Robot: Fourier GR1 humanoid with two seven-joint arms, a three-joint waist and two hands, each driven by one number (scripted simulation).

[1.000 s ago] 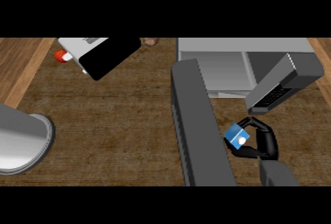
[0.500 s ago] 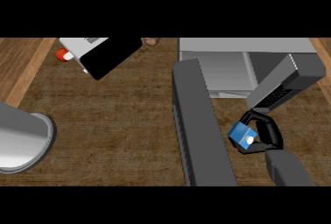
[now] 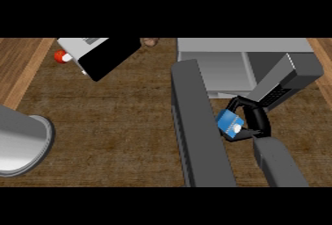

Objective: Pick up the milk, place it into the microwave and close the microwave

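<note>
The right hand (image 3: 254,119) curls around the blue milk carton (image 3: 229,123), just in front of the open microwave (image 3: 224,74), beside its door (image 3: 198,127).

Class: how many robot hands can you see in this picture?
1: the right hand, curled round the blue milk carton beside the open microwave door. The left hand is out of view.

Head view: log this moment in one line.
right hand shut on milk | microwave door open | milk outside cavity
</note>
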